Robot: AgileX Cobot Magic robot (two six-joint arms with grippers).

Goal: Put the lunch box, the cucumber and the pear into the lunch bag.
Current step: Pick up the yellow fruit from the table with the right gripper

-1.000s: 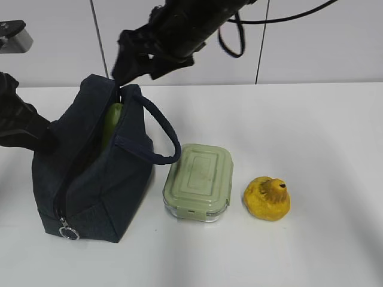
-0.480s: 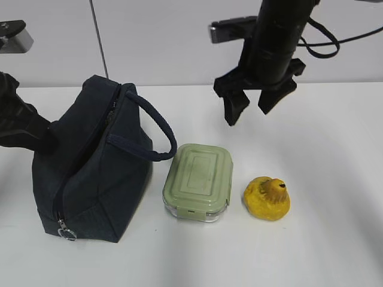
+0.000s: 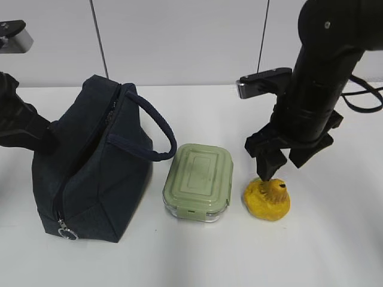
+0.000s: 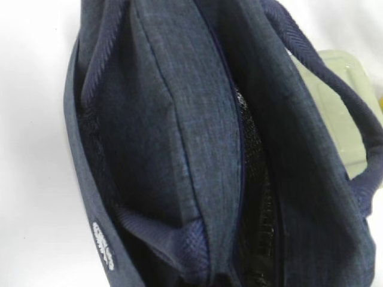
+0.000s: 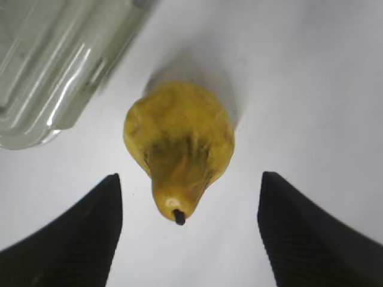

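Note:
The dark navy lunch bag (image 3: 96,179) stands at the left with its zipper open. My left gripper (image 3: 46,140) is at the bag's left rim; in the left wrist view the bag's fabric (image 4: 179,149) and a handle run into the jaws, whose fingers are hidden. The lunch box (image 3: 199,179) with its sage-green lid sits just right of the bag. The yellow pear (image 3: 267,198) lies right of the box. My right gripper (image 3: 282,167) hangs open directly over the pear (image 5: 179,143), one finger on each side, not touching. The cucumber is hidden.
The white table (image 3: 335,251) ends at a pale wall behind. The lunch box corner (image 5: 54,54) lies close to the left of the pear. The bag's silver ring pull (image 3: 68,232) hangs at its front lower corner.
My right gripper has moved from above the bag's mouth to the right and down over the pear. The green cucumber seen in the bag's opening a second ago no longer shows.

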